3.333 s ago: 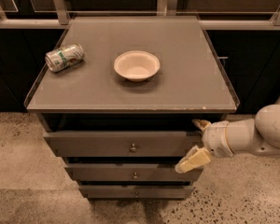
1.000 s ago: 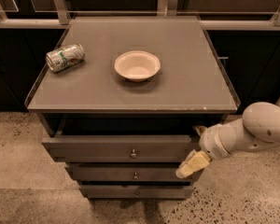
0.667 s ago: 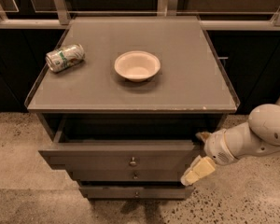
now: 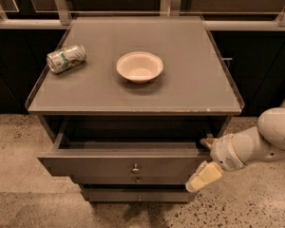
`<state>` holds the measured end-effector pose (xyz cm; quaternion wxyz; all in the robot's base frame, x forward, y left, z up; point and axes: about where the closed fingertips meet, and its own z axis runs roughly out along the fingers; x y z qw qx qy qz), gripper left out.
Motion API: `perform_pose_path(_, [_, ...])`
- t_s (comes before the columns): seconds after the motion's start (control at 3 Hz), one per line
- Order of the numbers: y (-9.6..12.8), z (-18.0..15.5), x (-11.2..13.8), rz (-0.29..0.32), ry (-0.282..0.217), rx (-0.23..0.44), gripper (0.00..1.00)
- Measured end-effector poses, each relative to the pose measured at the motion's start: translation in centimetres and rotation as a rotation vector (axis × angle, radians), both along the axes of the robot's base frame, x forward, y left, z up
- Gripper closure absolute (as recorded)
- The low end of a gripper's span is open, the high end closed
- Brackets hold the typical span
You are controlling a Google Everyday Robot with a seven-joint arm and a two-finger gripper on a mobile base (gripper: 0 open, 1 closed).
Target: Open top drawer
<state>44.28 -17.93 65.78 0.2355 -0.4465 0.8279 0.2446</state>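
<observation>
The top drawer (image 4: 109,164) is the wide grey-brown front with a small round knob (image 4: 135,167). It stands pulled out from under the cabinet top, and its dark inside shows. My gripper (image 4: 205,158) is at the drawer front's right end. Its fingers are apart and straddle that end: one fingertip (image 4: 208,142) sits just behind the front, and the cream finger (image 4: 202,176) lies in front of it. The white arm (image 4: 261,141) reaches in from the right.
A white bowl (image 4: 139,66) and a crushed can (image 4: 66,58) lying on its side rest on the cabinet top (image 4: 194,80). Two lower drawer fronts (image 4: 137,194) are closed below. A speckled floor lies around, and dark cabinets and a rail stand behind.
The top drawer has slid out towards the camera, from nearly closed to well open. My gripper has moved down and forward with its right end.
</observation>
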Motion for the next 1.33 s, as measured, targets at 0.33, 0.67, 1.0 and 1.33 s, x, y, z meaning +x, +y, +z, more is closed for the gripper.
perform_pose_path(0.33, [0.0,0.2,-0.1,0.0,0.001,0.002,0.0])
perform_pose_path(0.67, [0.5,0.5,-1.5,0.003,0.028,0.082,0.0])
perform_pose_path(1.0, [0.5,0.6,-1.5,0.003,0.028,0.082,0.0])
perform_pose_path(1.33, [1.4,1.6,0.0,0.021,-0.022,0.107,0.0])
